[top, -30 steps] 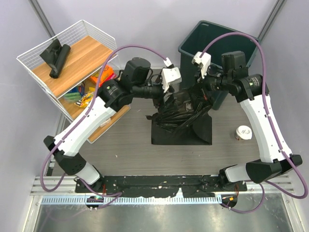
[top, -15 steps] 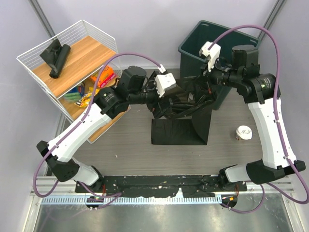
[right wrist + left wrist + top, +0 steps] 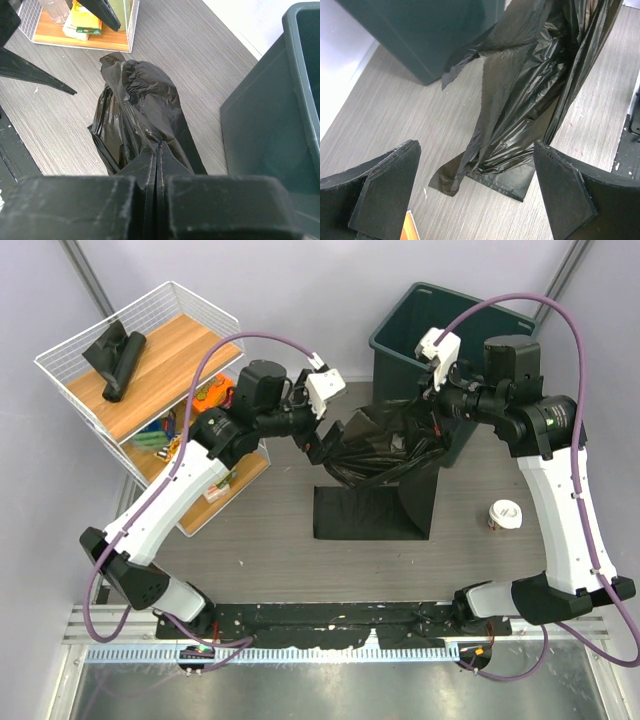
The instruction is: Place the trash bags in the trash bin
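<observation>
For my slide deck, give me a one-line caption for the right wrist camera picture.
Right claw pinches a crinkled black trash bag that hangs beside the dark green bin.

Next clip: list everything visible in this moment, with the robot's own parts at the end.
crinkled trash bag: one, glossy black, hanging from the right jaws beside the bin, draping to the table
lower end of that bag: black, flat on the table
rolled trash bags: one bundle, black, top shelf of the rack
trash bin: one, dark green, far right
wire shelf rack: one, white with wooden shelves, far left
snack packets: several, colourful, lower shelf
paper cup: one, white, lidded, right of the crinkled bag
table: grey wood grain
left arm: jaws open, empty
right arm: jaws shut on the crinkled bag
</observation>
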### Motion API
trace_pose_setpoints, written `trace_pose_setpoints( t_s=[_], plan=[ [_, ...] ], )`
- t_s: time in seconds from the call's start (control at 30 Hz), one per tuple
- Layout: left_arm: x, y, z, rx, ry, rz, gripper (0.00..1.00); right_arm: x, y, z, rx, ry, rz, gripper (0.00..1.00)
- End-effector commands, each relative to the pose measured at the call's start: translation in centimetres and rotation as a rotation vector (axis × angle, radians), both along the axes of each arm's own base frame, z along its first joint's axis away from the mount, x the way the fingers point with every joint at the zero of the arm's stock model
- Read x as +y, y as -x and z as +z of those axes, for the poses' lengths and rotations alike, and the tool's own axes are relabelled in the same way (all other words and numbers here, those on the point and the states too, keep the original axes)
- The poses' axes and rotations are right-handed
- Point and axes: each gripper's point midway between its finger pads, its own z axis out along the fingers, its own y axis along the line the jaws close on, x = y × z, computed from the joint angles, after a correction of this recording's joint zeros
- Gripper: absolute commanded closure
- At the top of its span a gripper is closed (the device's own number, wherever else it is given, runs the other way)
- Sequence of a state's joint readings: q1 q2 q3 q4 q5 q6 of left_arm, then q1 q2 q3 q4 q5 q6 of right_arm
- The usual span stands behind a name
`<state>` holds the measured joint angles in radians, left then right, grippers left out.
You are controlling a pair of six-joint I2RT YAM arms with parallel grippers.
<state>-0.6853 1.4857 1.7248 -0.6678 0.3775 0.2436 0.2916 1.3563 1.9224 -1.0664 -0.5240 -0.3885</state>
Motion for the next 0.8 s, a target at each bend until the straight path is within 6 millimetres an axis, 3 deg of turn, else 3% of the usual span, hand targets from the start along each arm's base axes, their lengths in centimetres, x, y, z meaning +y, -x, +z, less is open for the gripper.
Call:
trace_pose_setpoints(
  t_s=[0.0, 0.17, 0.27, 0.37, 0.5, 0.53, 0.63, 0.77],
  plan=[
    [-1.7, 0.7, 0.6, 0.011, 0.053, -0.107, 0.01, -0.2, 0.8, 2.2, -0.065, -0.027, -0.003, 0.98],
    [-2.9, 0.5, -0.4, 0.054, 0.062, -0.146, 0.02, -0.3, 0.8, 2.3, -0.066, -0.027, -0.004, 0.99],
    [-3.5, -0.2, -0.7, 0.063, 0.071, -0.14, 0.14, -0.2, 0.8, 2.2, -0.062, -0.027, -0.003, 0.99],
    [-4.1, -0.3, -0.9, 0.101, 0.077, -0.156, 0.37, -0.5, 0.8, 2.0, -0.065, -0.02, -0.013, 0.99],
    [-4.4, -0.2, -1.3, 0.133, 0.083, -0.171, 0.96, -0.8, 0.8, 1.8, -0.07, -0.011, -0.03, 0.99],
    [-4.3, -0.2, -1.4, 0.135, 0.08, -0.167, 1.0, -1.0, 0.7, 1.7, -0.071, -0.006, -0.042, 0.99],
    [-3.1, -0.6, -1.1, 0.125, 0.09, -0.137, 1.0, -1.8, 0.4, 1.8, -0.09, 0.016, -0.086, 0.99],
    [-0.3, -1.3, -0.1, 0.097, 0.104, -0.068, 1.0, -3.2, -0.1, 1.9, -0.115, 0.052, -0.152, 0.99]
  ],
)
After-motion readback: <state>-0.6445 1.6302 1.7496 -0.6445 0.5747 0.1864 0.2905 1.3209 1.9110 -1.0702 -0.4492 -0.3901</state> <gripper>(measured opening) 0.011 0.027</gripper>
